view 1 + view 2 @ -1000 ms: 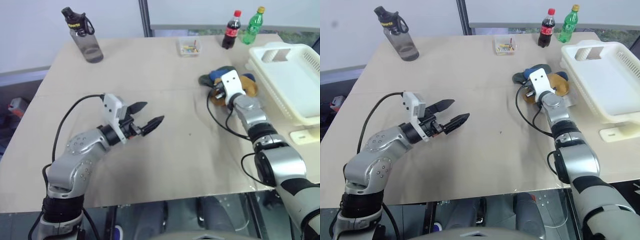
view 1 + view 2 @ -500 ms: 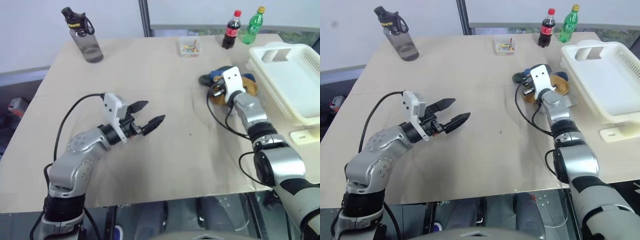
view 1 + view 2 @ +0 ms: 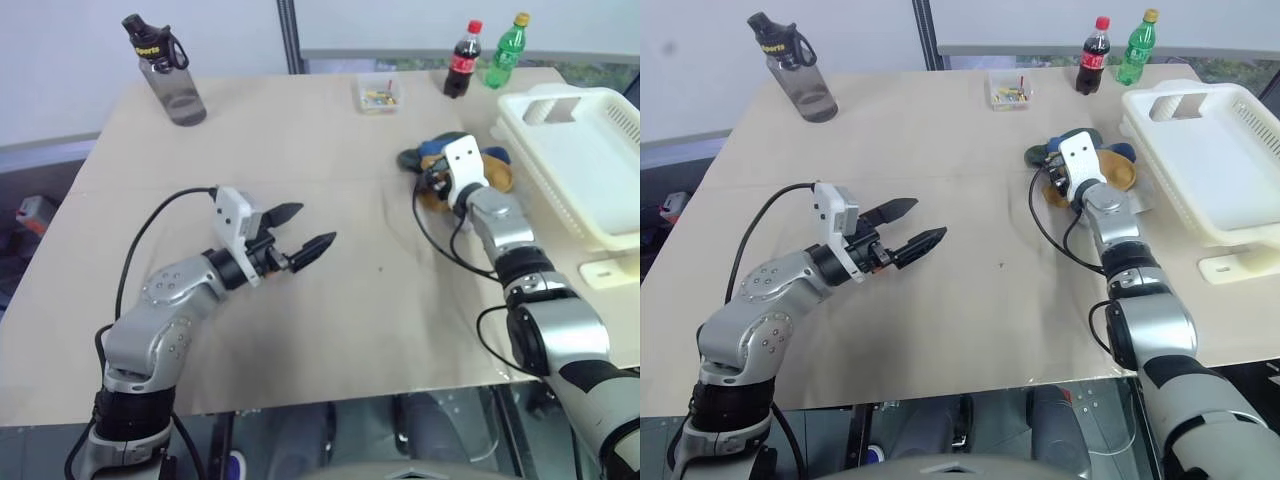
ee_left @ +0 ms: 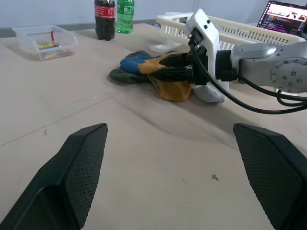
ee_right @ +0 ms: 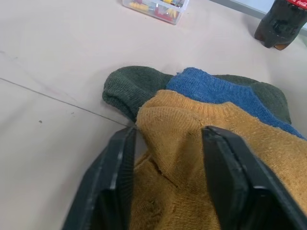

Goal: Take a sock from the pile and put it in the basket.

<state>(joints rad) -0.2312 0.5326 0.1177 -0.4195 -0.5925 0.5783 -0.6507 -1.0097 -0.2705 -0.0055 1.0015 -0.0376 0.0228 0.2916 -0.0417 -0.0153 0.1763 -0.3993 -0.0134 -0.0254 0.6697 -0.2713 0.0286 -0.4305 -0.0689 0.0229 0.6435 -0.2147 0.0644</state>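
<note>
The pile [image 3: 497, 170] of mustard, blue and dark green socks lies on the table just left of the cream-white basket [image 3: 590, 175]. My right gripper [image 5: 169, 132] is at the pile, open, with one finger on each side of a raised fold of the mustard sock [image 5: 182, 120]. The blue sock [image 5: 216, 88] and the dark green sock [image 5: 124, 86] lie just beyond it. The left wrist view shows the same gripper [image 4: 165, 72] on the mustard sock [image 4: 175, 88]. My left gripper [image 3: 312, 226] hovers open and empty over the middle of the table, far left of the pile.
A dark water bottle [image 3: 165, 70] stands at the far left of the table. A small clear box [image 3: 378, 93], a cola bottle [image 3: 463, 60] and a green bottle [image 3: 507, 50] stand along the far edge. A white piece [image 3: 610, 272] lies near the basket.
</note>
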